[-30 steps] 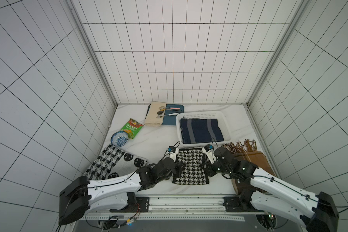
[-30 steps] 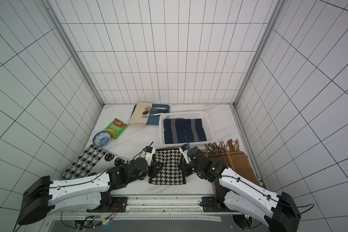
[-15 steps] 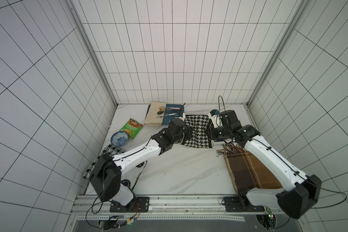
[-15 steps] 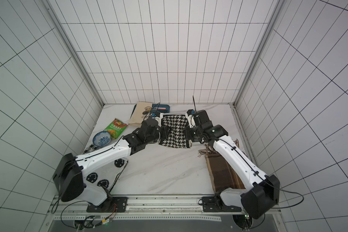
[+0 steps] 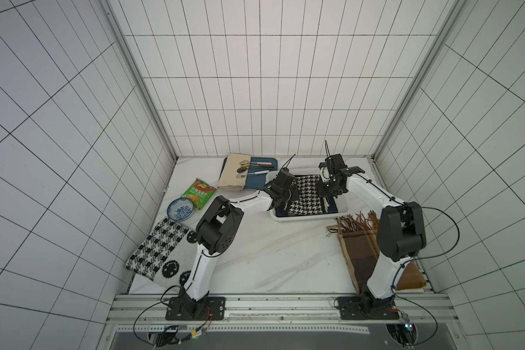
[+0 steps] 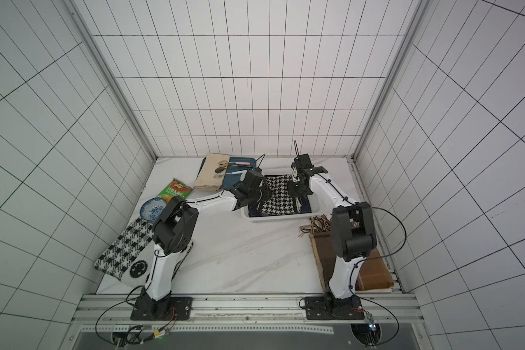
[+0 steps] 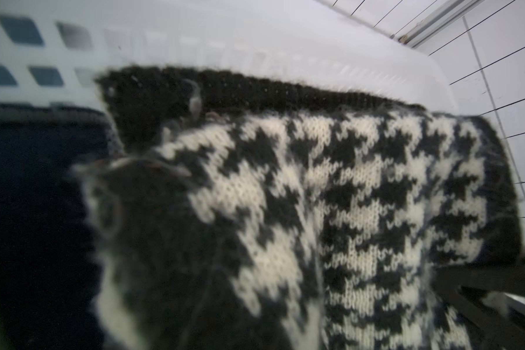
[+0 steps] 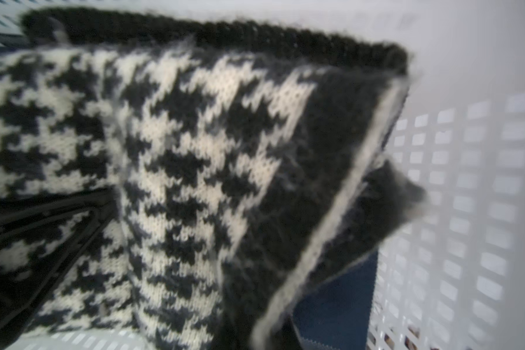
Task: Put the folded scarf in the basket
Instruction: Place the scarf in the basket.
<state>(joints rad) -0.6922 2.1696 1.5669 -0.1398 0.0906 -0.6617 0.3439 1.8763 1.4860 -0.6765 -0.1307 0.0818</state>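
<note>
Both top views: folded scarf, black-and-white houndstooth, sits within the white basket over a navy scarf. Its long axis runs from back wall toward the bases, across the basket's length. The 2 arms reach forward, elbows raised, forearms angling inward. Left gripper pinches the scarf's left edge; right gripper pinches its right edge.

Left wrist: scarf fills the view, blurred, black hem against the perforated basket wall.

Right wrist: scarf close up, its corner drooping beside the basket wall.
</note>
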